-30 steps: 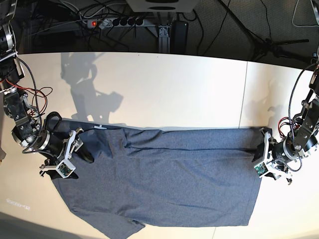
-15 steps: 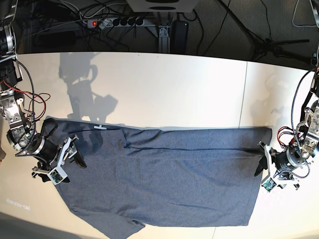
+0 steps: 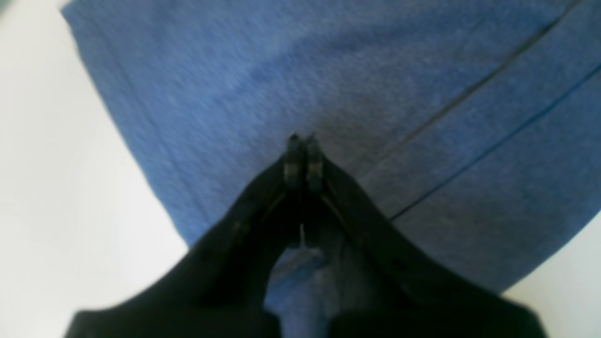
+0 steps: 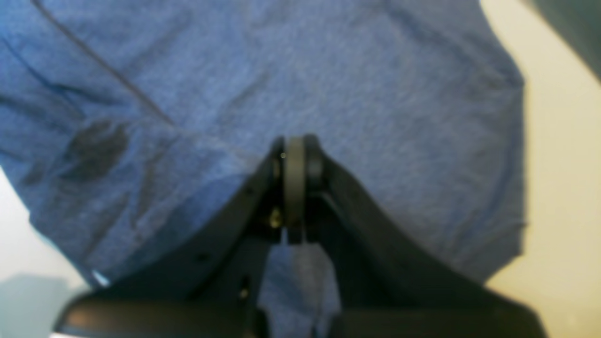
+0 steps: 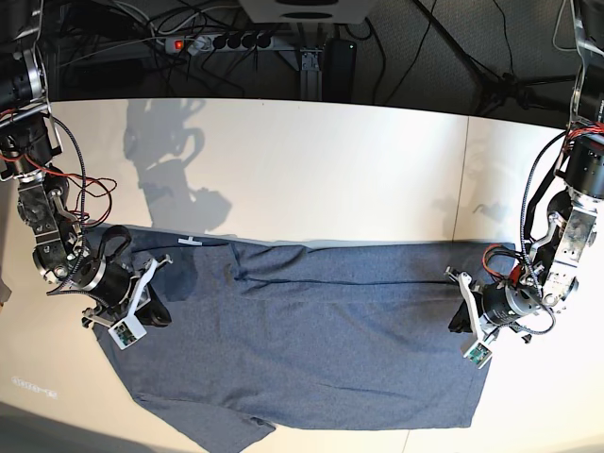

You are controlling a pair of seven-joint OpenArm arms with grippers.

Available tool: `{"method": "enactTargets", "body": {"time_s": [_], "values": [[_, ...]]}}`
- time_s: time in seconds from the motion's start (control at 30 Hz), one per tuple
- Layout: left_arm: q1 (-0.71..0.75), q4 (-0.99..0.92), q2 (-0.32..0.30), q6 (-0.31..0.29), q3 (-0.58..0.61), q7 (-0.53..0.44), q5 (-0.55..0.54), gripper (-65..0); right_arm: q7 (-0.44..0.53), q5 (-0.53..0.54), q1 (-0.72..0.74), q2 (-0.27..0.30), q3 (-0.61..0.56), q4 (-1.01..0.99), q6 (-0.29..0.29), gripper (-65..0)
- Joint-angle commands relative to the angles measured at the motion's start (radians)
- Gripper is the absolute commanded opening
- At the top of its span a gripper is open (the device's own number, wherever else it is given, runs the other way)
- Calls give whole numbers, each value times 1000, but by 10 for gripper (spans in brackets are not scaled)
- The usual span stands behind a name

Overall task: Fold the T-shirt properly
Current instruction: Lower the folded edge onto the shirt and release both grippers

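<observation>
The blue-grey T-shirt (image 5: 311, 340) lies spread flat across the near half of the white table (image 5: 311, 160), with a long horizontal crease near its far edge. A sleeve sticks out at the front left. My left gripper (image 5: 460, 326) hovers over the shirt's right part. In the left wrist view its tips (image 3: 300, 141) are shut, empty above the T-shirt (image 3: 235, 70). My right gripper (image 5: 162, 310) hovers over the shirt's left end. In the right wrist view it (image 4: 295, 141) is shut, with the wrinkled T-shirt (image 4: 375, 70) lying below its tips.
A small white mark (image 5: 192, 241) shows at the shirt's far left edge. Behind the table's far edge lie a power strip (image 5: 217, 41), cables and stand legs. A seam (image 5: 462, 179) runs across the table on the right. Bare tabletop stretches beyond the shirt.
Both grippers have closed above the cloth. The left gripper has moved inward from the shirt's right edge, and the right gripper has shifted slightly inward too.
</observation>
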Motion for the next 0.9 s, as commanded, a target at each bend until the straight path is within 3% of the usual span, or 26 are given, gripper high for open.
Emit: {"method": "enactTargets", "body": {"time_s": [0.0,0.17,0.3,0.47,0.6,0.7,0.87], "values": [[-21,12,-3,4,-30,5,-23,-650,18,5,26,13,12,-17,58,-650],[39,12,33,4,-124,98,-73,-650,18,5,26,0,16,-132,54,-650],[86,12,54,64,-145,166,-13,-650,18,9,19,-1,16,-188,55,-650],[106,12,64,68,-145,216,15,-650,16,43,7,-2,16,-198,56,-650],[101,12,62,42,-145,254,58,-650,-46,64,6,0,16,-198,56,-650],[102,12,61,7,-145,360,60,-650,-141,147,1,0,32,-196,56,-650],[128,20,43,6,-145,418,47,-650,-192,174,-104,1,186,-130,57,-650]]}}
